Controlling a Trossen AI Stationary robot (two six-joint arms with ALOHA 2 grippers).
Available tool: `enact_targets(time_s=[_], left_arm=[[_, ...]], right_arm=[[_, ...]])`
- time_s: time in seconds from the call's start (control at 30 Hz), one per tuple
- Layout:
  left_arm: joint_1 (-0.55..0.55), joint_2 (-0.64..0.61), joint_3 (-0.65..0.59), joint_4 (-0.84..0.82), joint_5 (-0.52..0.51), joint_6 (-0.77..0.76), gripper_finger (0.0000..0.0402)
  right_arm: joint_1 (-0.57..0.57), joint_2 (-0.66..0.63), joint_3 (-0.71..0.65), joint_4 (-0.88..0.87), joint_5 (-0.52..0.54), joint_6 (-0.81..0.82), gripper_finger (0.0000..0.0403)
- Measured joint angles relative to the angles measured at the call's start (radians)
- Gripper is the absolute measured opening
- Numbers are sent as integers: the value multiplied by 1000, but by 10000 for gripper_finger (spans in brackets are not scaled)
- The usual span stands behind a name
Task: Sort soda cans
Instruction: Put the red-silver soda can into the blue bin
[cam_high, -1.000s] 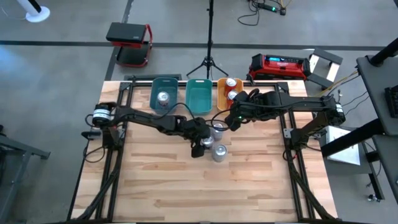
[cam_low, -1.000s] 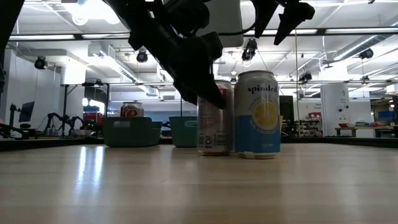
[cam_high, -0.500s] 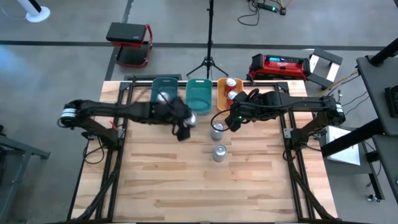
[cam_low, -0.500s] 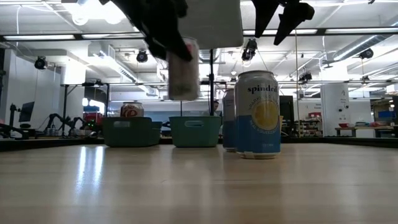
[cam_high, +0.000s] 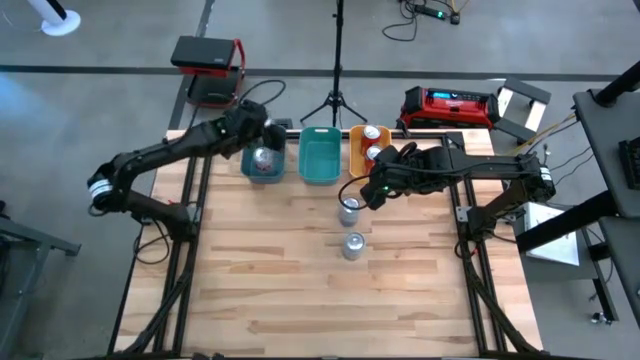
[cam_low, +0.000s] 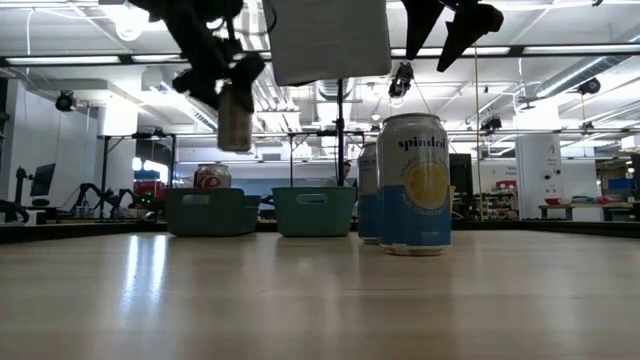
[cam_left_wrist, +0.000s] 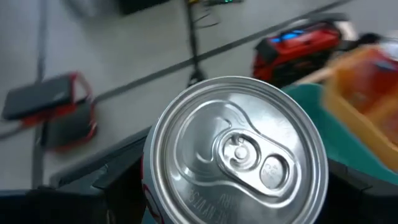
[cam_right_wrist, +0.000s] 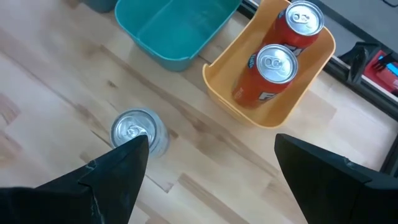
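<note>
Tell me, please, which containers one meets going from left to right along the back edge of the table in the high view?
Dark teal plastic bin holding a silver-topped can → lighter teal plastic bin, nothing in it → orange plastic bin holding two red soda cans.

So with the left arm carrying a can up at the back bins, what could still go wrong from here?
1. The left gripper holds its can high above the left teal bin, which already has a can standing in it; a drop from there could hit that can and tip either one.
2. The right gripper hangs open high above the table cans; a slightly off descent could knock one over.
</note>
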Motion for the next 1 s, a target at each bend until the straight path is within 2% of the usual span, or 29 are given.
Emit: enact_targets(time_s=[0.17,0.3,0.63,0.8,1.0], left_arm=[[70,59,0,4,-2,-48,310],[79,114,-1,25,-57,-59,310],[88,198,-11,72,-89,-138,310],[94,190,-85,183,-87,-190,310],[101,187,-175,205,-85,-297,310]], right_arm=[[0,0,0,7,0,10,345],[0,0,0,8,0,10,345],[6,1,0,7,0,1,345],[18,1,0,7,0,2,345],[20,1,0,7,0,-1,345]])
